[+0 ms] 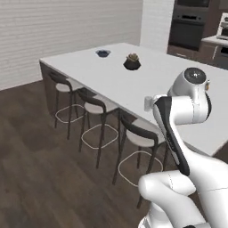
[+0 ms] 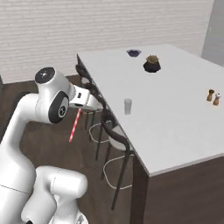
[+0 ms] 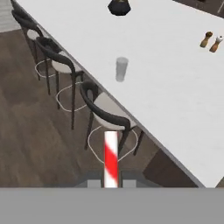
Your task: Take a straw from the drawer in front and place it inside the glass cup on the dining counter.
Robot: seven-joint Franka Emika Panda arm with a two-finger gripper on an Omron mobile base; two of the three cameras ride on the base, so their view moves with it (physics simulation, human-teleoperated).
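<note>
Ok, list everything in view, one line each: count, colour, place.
straw: one, red-and-white striped, held in the pincer beside the counter
glass cup: one, clear, on the counter near its stool-side edge
dining counter: one, white
potted plant: one, dark pot, mid-counter
bowl: one, dark blue, far end
shakers: two, brown and white, right side of the counter
stools: three, dark frames, pale seats, along the counter
pincer: one, shut on the straw

Kitchen with dark wood floor and pale brick wall

Three dark-framed stools with light seats line the island's long side over the dark plank floor. A whitish brick wall runs behind; dark built-in ovens stand beyond in dark brown cabinetry.
</note>
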